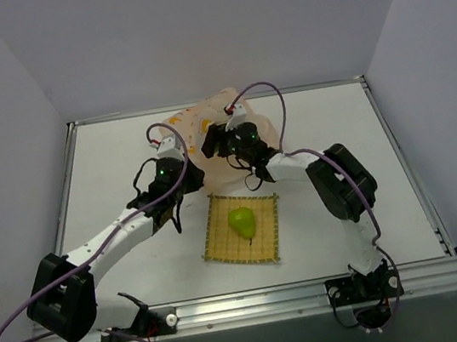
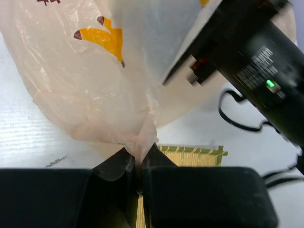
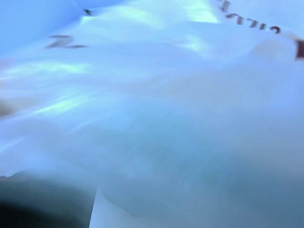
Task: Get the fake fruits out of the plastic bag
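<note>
- The plastic bag [image 1: 204, 121] sits bunched against the far edge of the table [image 1: 101, 181], about midway along it.
- Our left gripper [image 2: 141, 161] is pressed together on a twisted fold of the bag's film. It pinches that fold just above the far edge of the yellow mat [image 1: 221, 249].
- Our right gripper [image 1: 218, 145] reaches into the bag from the right side. Its wrist view shows only blurred plastic, but its fingers are spread; we cannot tell whether they hold anything.
- The green pear [image 1: 242, 221] is already out and lies on the mat near the middle, well apart from the bag.
- We see no lime or mango anywhere, and we judge that both are hidden inside the bag.
- As we read it, the step in hand is the second fruit: the left arm anchors the bag while the right searches inside.
- The next move calls for a taut film and an open mouth. The right fingers should close on a round fruit rather than on plastic, then draw it clear toward the mat.
</note>
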You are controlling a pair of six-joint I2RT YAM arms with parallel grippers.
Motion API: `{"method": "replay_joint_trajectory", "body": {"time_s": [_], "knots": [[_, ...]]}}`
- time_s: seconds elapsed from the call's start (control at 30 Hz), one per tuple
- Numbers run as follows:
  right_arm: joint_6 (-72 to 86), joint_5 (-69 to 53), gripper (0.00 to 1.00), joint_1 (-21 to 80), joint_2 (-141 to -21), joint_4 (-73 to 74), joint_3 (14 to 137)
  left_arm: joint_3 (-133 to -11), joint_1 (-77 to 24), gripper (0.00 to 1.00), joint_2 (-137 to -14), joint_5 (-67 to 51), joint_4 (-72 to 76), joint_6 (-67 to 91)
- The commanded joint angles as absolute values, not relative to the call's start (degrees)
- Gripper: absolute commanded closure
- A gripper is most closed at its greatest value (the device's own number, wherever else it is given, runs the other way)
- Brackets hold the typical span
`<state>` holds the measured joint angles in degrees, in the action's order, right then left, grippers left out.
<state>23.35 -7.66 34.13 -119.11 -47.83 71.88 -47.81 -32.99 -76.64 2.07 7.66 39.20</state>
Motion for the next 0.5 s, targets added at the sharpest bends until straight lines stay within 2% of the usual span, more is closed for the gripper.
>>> {"method": "replay_joint_trajectory", "body": {"time_s": [0.0,0.33,0.47], "knots": [[26.5,-13.4,0.62,34.5,-111.8,-54.4,66.8,-51.9,-31.6,0.98,-76.6,3.6,10.4,38.1],[26.9,-16.5,0.59,37.0,-96.3,-49.3,51.8,-55.2,-31.0,0.98,-77.7,2.6,10.5,38.0],[22.6,-11.6,0.59,43.2,-91.6,-42.3,48.3,-55.4,-31.0,0.98,-78.0,1.8,10.9,38.1]]}}
